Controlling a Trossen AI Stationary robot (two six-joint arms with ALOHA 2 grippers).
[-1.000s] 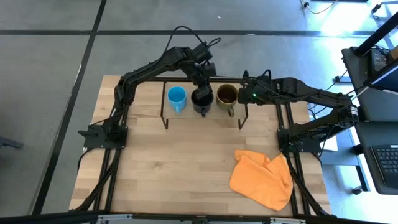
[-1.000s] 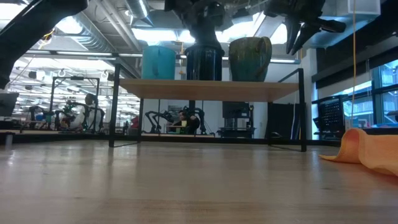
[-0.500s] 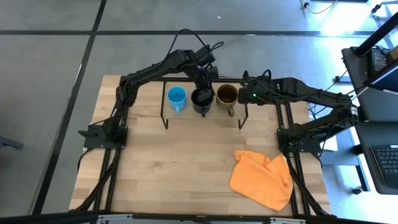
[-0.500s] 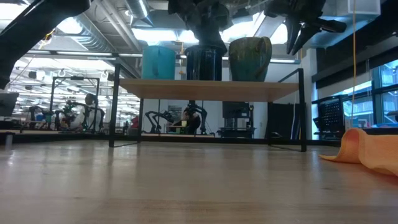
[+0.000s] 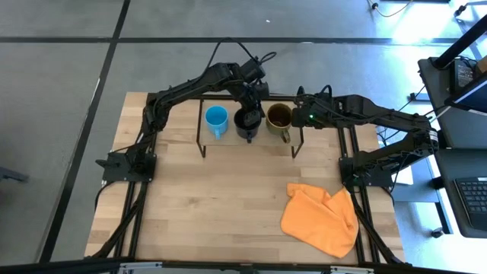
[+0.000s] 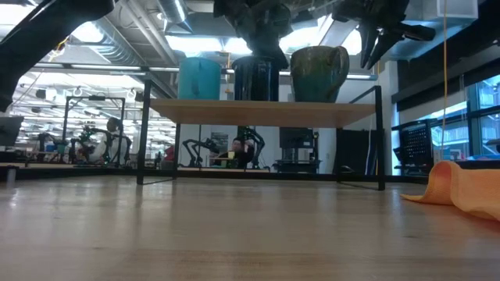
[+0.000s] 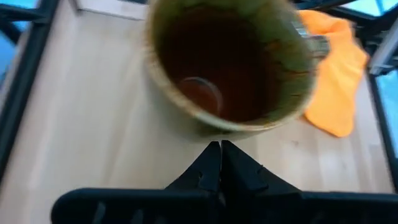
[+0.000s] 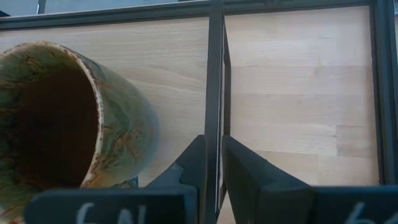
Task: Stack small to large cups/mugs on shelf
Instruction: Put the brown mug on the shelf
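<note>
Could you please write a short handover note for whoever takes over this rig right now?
Left gripper: above the back of the shelf, between the black mug and the brown mug; its jaws are shut and hold nothing.
Right gripper: waiting at the shelf's right end beside the brown mug; jaws slightly open, empty.
Mugs: all three stand upright in a row on the shelf, blue mug, black, then brown, running from the left arm's side to the right arm's.
Done: the small-to-large order looks in place.
Left: probably only to pull both arms back.
An orange cloth lies on the table.
</note>
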